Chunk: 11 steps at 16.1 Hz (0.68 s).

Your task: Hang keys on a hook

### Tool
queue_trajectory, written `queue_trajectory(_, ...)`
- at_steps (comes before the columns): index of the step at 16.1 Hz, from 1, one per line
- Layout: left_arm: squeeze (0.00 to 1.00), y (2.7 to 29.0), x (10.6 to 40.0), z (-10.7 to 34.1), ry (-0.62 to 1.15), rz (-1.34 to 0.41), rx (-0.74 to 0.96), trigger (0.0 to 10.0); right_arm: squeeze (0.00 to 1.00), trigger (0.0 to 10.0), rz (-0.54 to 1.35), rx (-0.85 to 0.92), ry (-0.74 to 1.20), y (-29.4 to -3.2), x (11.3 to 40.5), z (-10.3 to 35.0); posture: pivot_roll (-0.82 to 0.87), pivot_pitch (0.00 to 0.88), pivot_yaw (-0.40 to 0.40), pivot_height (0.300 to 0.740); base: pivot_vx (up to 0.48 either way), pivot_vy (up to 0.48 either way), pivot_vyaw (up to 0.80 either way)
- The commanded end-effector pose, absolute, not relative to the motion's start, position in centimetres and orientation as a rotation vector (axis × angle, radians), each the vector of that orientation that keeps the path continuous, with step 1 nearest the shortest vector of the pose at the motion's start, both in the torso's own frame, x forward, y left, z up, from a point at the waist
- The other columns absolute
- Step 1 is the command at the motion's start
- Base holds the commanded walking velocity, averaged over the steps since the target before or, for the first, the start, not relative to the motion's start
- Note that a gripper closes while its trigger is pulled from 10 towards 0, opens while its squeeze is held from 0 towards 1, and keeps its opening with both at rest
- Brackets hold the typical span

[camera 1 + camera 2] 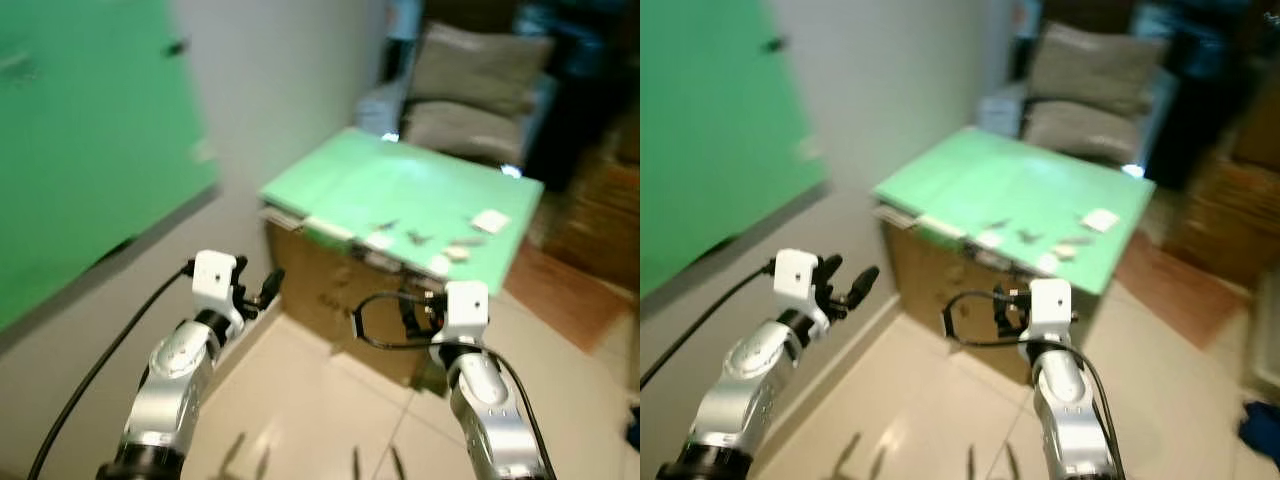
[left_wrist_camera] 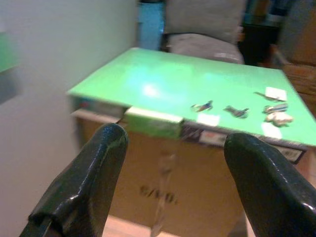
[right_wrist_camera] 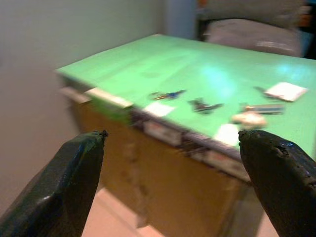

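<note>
Several small keys lie on a green tabletop (image 1: pixel 350 175) ahead of me: one key (image 2: pixel 202 105) with a blue part, a dark key (image 2: pixel 237 112) beside it, and a third key (image 2: pixel 275 108) further right. My left gripper (image 2: pixel 177 136) is open and held high in front of the table's near edge. My right gripper (image 3: pixel 173 136) is open too, at the same height, short of the keys. Neither holds anything. A small dark fitting (image 1: pixel 178 46) sits on the green wall panel (image 1: pixel 80 130) to my left, too blurred to make out.
The green top rests on a brown cardboard box (image 1: pixel 320 290). White cards (image 1: pixel 490 220) lie among the keys. A grey cushioned chair (image 1: pixel 470 80) stands behind the table and stacked boxes (image 1: pixel 600 200) at the right. Pale tiled floor (image 1: pixel 320 400) lies under my arms.
</note>
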<state>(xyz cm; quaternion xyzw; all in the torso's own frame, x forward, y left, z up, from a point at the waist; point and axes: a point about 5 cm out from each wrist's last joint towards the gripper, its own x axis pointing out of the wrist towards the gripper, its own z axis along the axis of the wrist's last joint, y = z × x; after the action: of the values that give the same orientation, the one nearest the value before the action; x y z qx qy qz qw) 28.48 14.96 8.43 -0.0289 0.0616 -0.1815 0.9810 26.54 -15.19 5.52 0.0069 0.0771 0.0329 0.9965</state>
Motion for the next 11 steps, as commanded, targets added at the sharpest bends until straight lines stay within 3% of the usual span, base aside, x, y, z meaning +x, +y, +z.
queue_trajectory(1,0.0,13.91,28.66,8.8,0.11,-0.417,-0.055,10.0,0.71,10.0,0.037,0.017,0.133,-16.06,26.46,5.85,-0.08,0.0,0.056,0.717,0.48,0.0,-0.59)
queue_trajectory(7,0.0,13.58,28.4,8.48,0.12,-0.439,-0.07,10.0,0.69,10.0,0.022,-0.021,0.146,-16.19,26.09,5.59,-0.09,0.0,0.057,0.717,0.48,0.0,-0.58)
queue_trajectory(11,0.0,12.98,27.97,8.42,0.12,-0.474,-0.07,10.0,0.68,10.0,0.012,-0.027,0.146,-16.22,26.04,5.58,-0.09,0.0,0.059,0.717,0.48,0.0,0.0)
